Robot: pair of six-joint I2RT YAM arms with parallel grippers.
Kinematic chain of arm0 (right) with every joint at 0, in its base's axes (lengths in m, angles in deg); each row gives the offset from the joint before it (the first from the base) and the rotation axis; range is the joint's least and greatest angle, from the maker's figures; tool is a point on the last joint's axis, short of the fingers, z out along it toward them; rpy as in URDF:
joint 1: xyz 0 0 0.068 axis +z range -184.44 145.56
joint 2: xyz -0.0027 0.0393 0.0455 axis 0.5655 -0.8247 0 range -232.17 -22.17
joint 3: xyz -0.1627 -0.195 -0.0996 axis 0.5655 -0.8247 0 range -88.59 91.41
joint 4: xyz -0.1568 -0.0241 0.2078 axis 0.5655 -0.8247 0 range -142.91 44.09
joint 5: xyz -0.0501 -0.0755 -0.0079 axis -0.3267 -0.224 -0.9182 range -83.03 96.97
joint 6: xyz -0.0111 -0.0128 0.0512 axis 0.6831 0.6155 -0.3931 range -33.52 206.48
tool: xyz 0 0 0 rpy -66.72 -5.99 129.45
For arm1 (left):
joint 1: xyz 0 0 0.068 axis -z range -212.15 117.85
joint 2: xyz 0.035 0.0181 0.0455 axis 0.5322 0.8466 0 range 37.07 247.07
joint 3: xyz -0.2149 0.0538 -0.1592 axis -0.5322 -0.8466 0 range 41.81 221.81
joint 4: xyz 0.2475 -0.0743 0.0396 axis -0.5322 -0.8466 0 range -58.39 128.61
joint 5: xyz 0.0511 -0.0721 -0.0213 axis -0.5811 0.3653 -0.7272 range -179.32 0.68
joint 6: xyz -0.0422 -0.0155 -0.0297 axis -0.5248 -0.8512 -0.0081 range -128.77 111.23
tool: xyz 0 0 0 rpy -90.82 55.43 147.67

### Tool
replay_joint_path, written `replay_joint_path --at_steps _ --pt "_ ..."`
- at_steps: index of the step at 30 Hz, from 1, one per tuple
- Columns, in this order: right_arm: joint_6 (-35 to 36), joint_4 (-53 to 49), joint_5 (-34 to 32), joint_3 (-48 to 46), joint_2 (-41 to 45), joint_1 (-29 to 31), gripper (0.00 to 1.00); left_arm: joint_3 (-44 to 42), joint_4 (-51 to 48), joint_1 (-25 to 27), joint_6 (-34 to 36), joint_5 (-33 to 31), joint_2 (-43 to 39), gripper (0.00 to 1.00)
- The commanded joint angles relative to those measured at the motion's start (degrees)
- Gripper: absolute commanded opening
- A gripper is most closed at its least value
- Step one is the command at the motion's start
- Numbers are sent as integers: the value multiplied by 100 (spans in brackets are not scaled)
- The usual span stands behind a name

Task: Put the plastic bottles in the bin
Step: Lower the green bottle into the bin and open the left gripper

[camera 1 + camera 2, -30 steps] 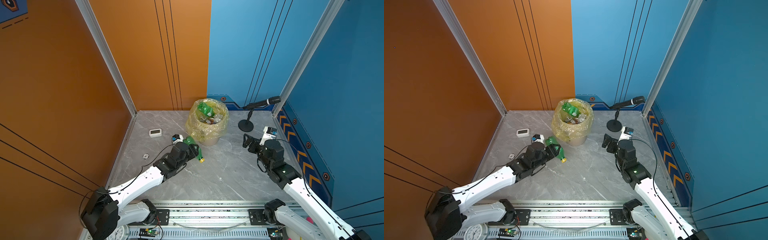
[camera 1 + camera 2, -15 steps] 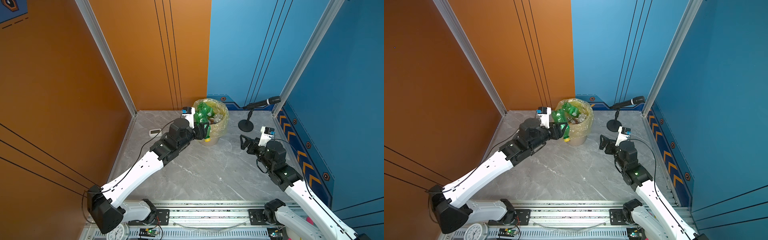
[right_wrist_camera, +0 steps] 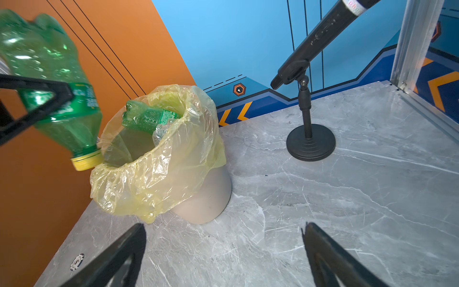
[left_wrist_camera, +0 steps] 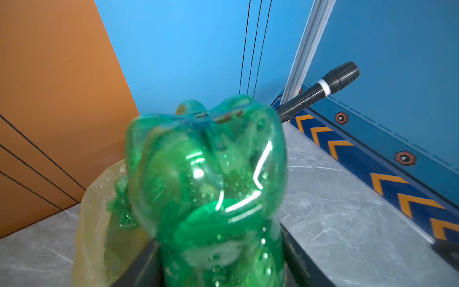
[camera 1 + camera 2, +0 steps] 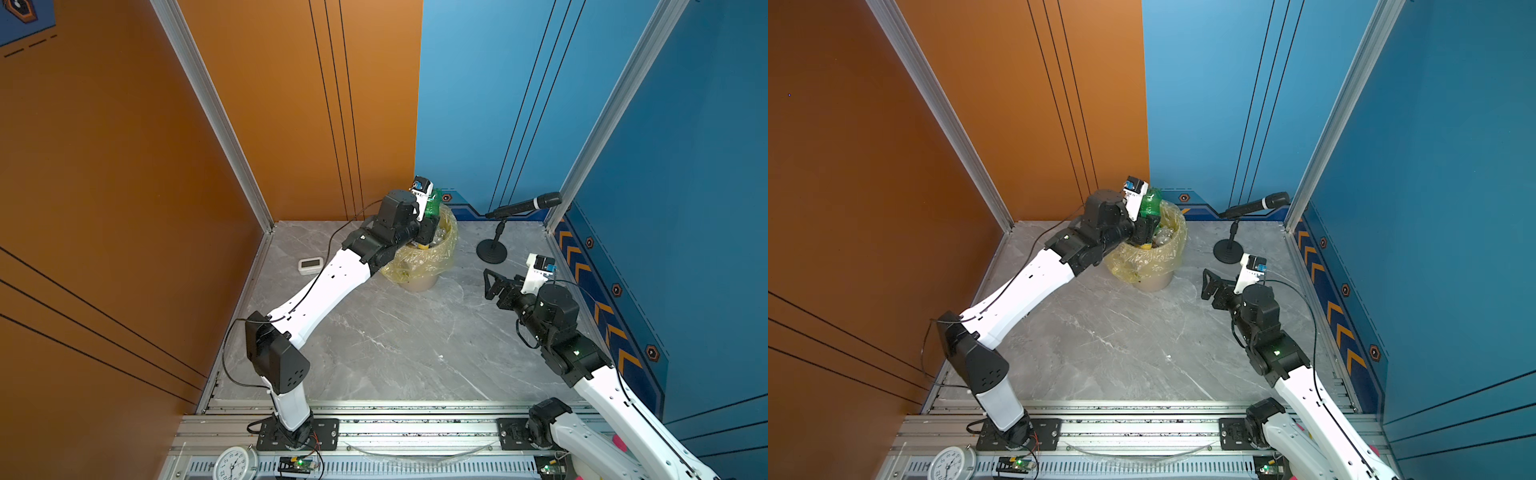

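The green bottle [image 3: 54, 82] is gripped cap-down by the left gripper [image 5: 1148, 222] at the 6 o'clock rim of the bin [image 3: 203, 198]. The right gripper [image 3: 224, 226] is spread wide and empty at 4 o'clock. If released here, the bottle may be deflected outside by the rim.

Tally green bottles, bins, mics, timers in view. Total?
Round beige bins with yellow bag liner: 1
Green plastic bottles: 2 (one held, one in the bin)
Black microphones on stand: 1
White rectangular timers: 1
Total: 5
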Motion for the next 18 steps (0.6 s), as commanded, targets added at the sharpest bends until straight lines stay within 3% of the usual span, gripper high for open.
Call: replay_joint_path --at_steps 1,15,18 --pt "132 -159 -217 -15 121 4 100 429 -332 -76 569 -327 127 62" --pt "114 -97 -143 10 24 4 100 1197 -623 -186 848 -598 877 62" --pt "101 -81 -159 1 5 4 100 1359 -712 -189 967 -765 1034 67"
